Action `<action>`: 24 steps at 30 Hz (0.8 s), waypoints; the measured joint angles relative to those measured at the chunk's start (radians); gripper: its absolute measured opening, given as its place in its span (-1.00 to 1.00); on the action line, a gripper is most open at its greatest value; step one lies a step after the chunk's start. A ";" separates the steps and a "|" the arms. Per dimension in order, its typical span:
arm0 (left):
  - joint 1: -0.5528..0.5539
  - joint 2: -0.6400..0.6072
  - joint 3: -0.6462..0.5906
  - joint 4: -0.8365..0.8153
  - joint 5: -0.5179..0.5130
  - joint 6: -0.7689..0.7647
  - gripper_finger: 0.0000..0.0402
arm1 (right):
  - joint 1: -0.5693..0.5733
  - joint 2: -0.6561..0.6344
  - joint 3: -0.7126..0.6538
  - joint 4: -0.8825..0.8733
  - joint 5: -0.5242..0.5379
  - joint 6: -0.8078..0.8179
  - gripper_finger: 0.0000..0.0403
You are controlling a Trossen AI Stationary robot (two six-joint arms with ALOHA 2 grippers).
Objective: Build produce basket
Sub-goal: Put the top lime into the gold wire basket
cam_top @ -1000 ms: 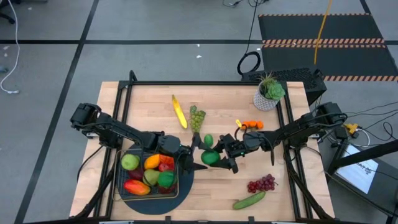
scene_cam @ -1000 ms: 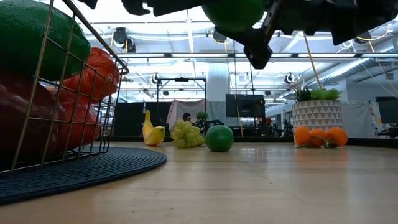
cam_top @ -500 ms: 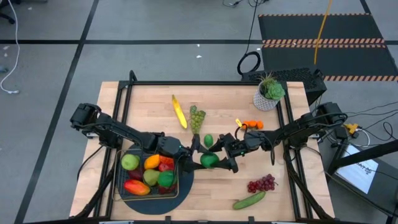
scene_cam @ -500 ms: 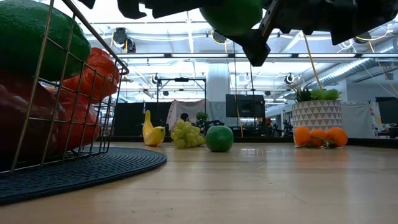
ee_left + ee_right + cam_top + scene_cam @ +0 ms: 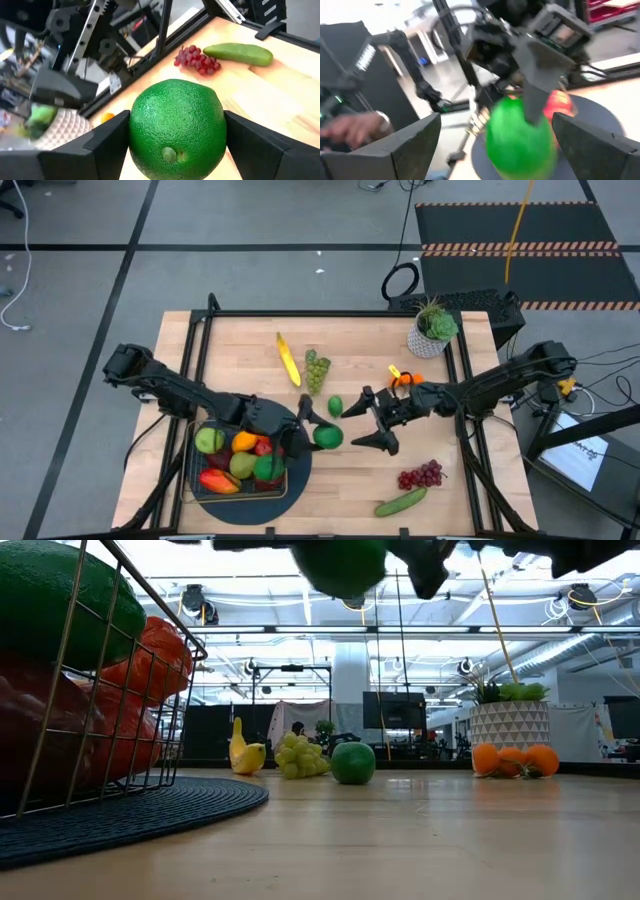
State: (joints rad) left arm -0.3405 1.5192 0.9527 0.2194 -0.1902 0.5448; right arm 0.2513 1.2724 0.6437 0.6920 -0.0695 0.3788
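While left gripper (image 5: 318,431) clamps lime (image 5: 327,437) beside basket (image 5: 196,480) | right gripper (image 5: 372,423) spread, empty

table (image 5: 350,480): we see pale wood planks, a matt finish with visible grain
basket (image 5: 120,660): we see thin metal wire in a grid, slightly shiny
mat (image 5: 130,815): we read it as a dark woven surface, ribbed and matt
lime (image 5: 177,127): we see plastic with a pebbled, dimpled skin and a soft sheen
left gripper (image 5: 175,150) fingers (image 5: 252,150): we see dark matt plastic, smooth flat faces
cucumber (image 5: 239,53): we see smooth green plastic, faintly glossy
purple grapes (image 5: 196,59): we see glossy little beads of plastic
plant pot (image 5: 508,725): we see a matt surface with a triangle pattern
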 joint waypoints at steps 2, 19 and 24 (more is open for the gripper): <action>-0.020 -0.037 0.000 -0.054 -0.033 -0.036 0.46 | 0.000 -0.031 0.000 -0.064 0.027 -0.033 0.86; -0.319 -0.394 0.000 -0.840 -0.204 -0.849 0.46 | -0.002 -0.113 0.000 -0.285 0.283 -0.183 0.86; -0.429 -0.417 0.000 -1.032 -0.203 -1.103 0.46 | -0.001 -0.113 0.000 -0.286 0.282 -0.154 0.86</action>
State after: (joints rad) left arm -0.7699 1.1023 0.9531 -0.8122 -0.3931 -0.5581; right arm 0.2501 1.1591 0.6434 0.4065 0.2127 0.2243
